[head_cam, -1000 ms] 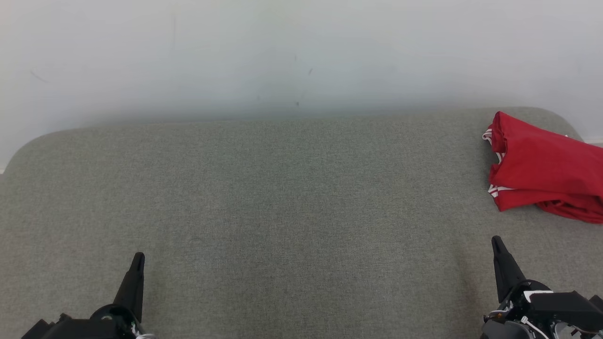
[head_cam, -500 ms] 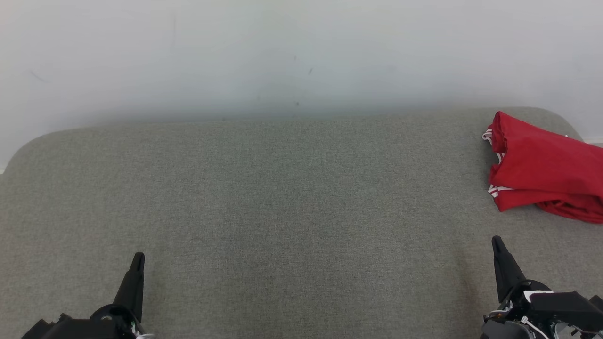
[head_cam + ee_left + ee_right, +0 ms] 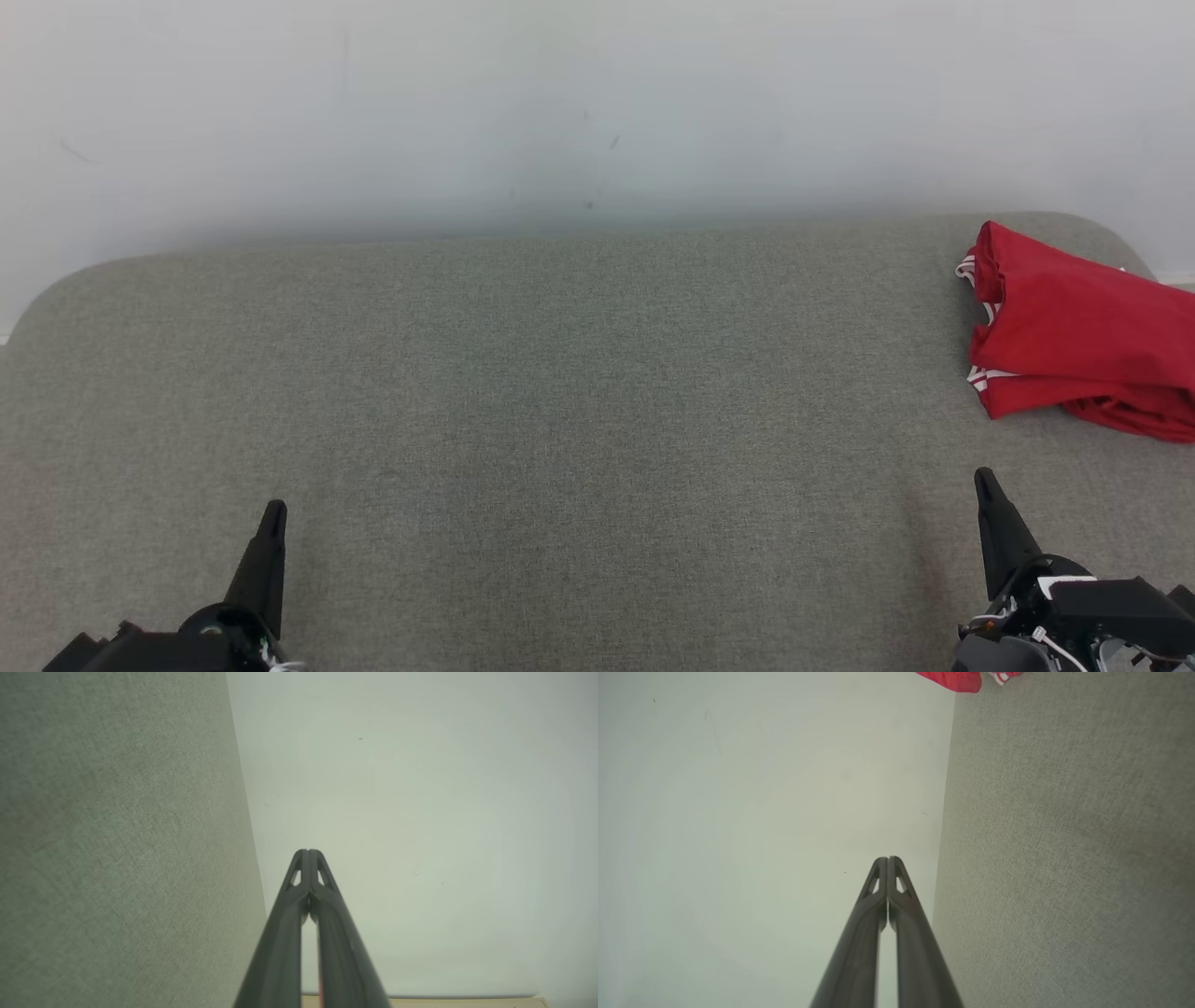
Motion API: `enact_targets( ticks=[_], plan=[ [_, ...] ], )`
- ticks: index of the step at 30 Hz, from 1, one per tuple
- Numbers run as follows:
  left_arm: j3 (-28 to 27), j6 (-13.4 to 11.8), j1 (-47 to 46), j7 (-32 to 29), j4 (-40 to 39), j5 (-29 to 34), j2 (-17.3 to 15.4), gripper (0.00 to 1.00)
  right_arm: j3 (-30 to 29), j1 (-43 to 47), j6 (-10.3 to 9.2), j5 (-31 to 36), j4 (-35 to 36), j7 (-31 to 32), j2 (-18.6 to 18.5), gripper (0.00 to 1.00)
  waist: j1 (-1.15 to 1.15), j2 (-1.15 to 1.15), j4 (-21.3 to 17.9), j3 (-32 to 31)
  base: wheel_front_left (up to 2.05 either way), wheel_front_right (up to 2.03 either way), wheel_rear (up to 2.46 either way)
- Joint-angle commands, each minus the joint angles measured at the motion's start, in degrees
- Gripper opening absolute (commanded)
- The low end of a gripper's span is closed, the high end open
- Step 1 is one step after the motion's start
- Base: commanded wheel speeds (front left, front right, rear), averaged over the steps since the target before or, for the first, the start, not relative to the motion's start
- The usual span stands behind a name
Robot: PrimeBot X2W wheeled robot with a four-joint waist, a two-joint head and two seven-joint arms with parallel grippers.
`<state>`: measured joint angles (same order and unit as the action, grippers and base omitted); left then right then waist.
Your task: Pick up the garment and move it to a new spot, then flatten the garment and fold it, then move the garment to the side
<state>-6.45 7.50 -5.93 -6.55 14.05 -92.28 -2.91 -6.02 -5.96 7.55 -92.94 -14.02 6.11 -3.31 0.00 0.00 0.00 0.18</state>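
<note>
Grey fabric surface (image 3: 560,401) meets pale wall (image 3: 560,103) (faintly scuffed).

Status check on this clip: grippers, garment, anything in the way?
Left gripper shut, empty, low left. Right gripper shut, empty, on the garment's near side, apart from it. Red garment folded at far right of grey surface. No obstruction seen.

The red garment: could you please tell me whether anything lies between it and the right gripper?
Nothing visible does. Plain grey upholstery runs from the shut right gripper up to the red garment, which lies near the surface's right edge.
</note>
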Motion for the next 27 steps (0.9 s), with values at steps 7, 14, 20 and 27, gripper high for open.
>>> enact_targets(
  ticks=[7, 14, 20, 27],
  plan=[
    [-0.16, 0.0, -0.66, -0.18, 0.1, -0.25, 0.06, 0.0, -0.25, -0.42, -0.12, 0.3, 0.06, 0.3, 0.16, 0.0, 0.0, 0.0, 0.0, 0.0, 0.0, 0.0, 0.0],
    [-0.15, 0.0, -0.66, -0.18, 0.1, -0.25, 0.06, 0.0, -0.28, -0.43, -0.12, 0.27, 0.06, 0.25, 0.19, 0.0, 0.0, 0.0, 0.0, 0.0, 0.0, 0.0, 0.0],
    [-0.15, 0.0, -0.66, -0.18, 0.09, -0.25, 0.06, 0.0, -0.3, -0.43, -0.12, 0.31, 0.06, 0.29, 0.21, 0.0, 0.0, 0.0, 0.0, 0.0, 0.0, 0.0, 0.0],
    [-0.15, 0.0, -0.66, -0.18, 0.09, -0.25, 0.06, 0.0, -0.34, -0.43, -0.12, 0.37, 0.05, 0.34, 0.24, 0.0, 0.0, 0.0, 0.0, 0.0, 0.0, 0.0, 0.0]
  ],
)
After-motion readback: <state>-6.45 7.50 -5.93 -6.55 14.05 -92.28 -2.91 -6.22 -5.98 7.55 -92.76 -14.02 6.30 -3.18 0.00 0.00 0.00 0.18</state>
